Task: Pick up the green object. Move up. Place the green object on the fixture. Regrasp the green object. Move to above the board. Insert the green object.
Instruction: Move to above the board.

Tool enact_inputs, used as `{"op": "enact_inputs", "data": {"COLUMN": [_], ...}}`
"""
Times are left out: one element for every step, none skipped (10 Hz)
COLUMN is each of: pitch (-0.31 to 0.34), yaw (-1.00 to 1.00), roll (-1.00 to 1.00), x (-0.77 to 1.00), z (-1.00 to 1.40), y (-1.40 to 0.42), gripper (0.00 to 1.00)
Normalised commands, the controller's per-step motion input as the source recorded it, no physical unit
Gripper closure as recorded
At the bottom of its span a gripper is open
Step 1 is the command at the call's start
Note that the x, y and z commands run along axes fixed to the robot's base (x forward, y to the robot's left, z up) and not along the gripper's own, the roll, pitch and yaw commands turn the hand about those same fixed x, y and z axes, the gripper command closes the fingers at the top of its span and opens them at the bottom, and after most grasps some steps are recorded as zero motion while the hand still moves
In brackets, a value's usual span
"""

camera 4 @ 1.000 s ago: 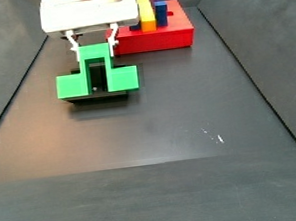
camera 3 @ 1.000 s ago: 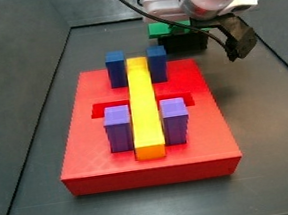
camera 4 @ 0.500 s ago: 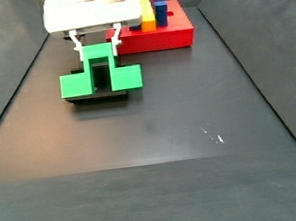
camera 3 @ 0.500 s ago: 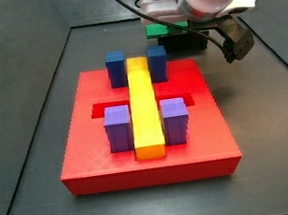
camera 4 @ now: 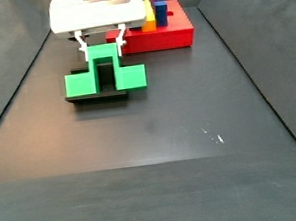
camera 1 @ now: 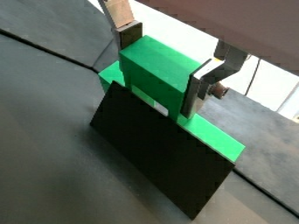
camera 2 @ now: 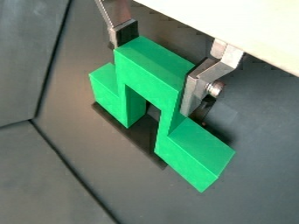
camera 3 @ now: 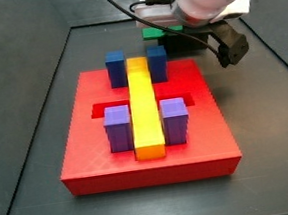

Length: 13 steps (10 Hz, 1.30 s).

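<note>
The green object (camera 1: 149, 72) is a bridge-like piece resting on the dark fixture (camera 1: 152, 153), its two side cubes sticking out on either side. Both wrist views show my gripper (camera 1: 163, 63) shut on its central cube, one silver finger on each side face (camera 2: 146, 74). In a side view the gripper (camera 4: 104, 49) is tilted above the green object (camera 4: 103, 79) and the fixture (camera 4: 98, 98). In a side view the arm hides most of the piece (camera 3: 154, 33). The red board (camera 3: 99, 156) lies apart from it.
The board carries blue blocks (camera 3: 117, 63), purple blocks (camera 3: 115, 126) and a long yellow bar (camera 3: 144, 109). Dark floor surrounds it, with raised walls at the sides. Cables hang from the arm above the far edge.
The gripper and the green object have shifted slightly sideways toward the board. The fingers stay on the central cube.
</note>
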Motion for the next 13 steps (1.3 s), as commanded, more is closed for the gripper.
{"op": "enact_inputs", "data": {"pitch": [0.036,0.046,0.006,0.009,0.011,0.011,0.026,0.038,0.056,0.064,0.044,0.032,0.018], "yaw": [0.06,0.05,0.05,0.05,0.04,0.03,0.01,0.01,0.01,0.01,-0.01,-0.01,0.00], "roll": [-0.06,-0.13,-0.08,-0.03,-0.01,-0.01,-0.01,0.00,0.00,0.00,-1.00,-1.00,-1.00], "x": [0.02,0.00,0.01,0.02,0.01,0.03,0.03,0.03,0.04,0.04,-0.89,-0.92,-0.99], "z": [1.40,1.40,1.40,1.40,1.40,1.40,0.92,0.52,0.24,0.18,0.28,0.29,0.30], "y": [-0.01,-0.01,0.01,-0.01,-0.02,-0.02,-0.02,-0.01,-0.02,-0.01,-1.40,-1.40,-1.40], "gripper": [1.00,1.00,1.00,1.00,1.00,1.00,1.00,1.00,1.00,1.00,1.00,1.00,1.00]}}
